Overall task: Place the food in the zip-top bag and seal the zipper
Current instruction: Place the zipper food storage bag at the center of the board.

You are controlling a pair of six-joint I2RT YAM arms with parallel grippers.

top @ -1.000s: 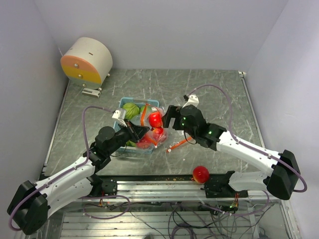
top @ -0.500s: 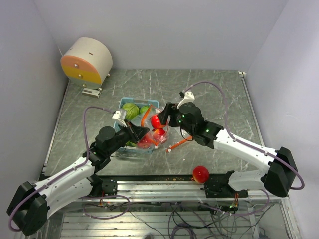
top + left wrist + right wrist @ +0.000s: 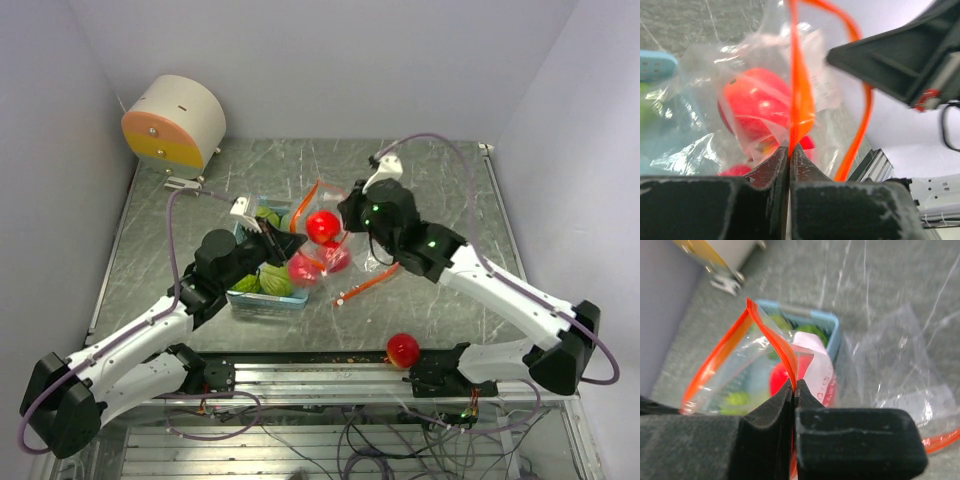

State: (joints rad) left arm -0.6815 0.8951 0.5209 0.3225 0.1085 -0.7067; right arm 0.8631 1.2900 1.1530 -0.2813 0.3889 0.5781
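A clear zip-top bag (image 3: 322, 248) with an orange zipper hangs above the table between both grippers. It holds red apple-like balls (image 3: 322, 226). My left gripper (image 3: 292, 243) is shut on the zipper strip (image 3: 796, 100) at the bag's left side. In the left wrist view a red ball (image 3: 752, 105) shows through the plastic. My right gripper (image 3: 346, 213) is shut on the opposite zipper rim (image 3: 774, 342); the mouth gapes open to its left. Green cabbage-like heads (image 3: 270, 282) lie in the light blue tray (image 3: 262, 301). Another red ball (image 3: 403, 348) sits at the table's near edge.
A second clear bag (image 3: 905, 370) with an orange zipper (image 3: 366, 286) lies flat on the table right of the tray. A cream and orange drum (image 3: 176, 121) stands at the back left. Walls close in the table on three sides.
My right gripper closed on the bag's zipper rim. Both grippers then rose and shifted toward the back, lifting the bag with its red balls off the tray.
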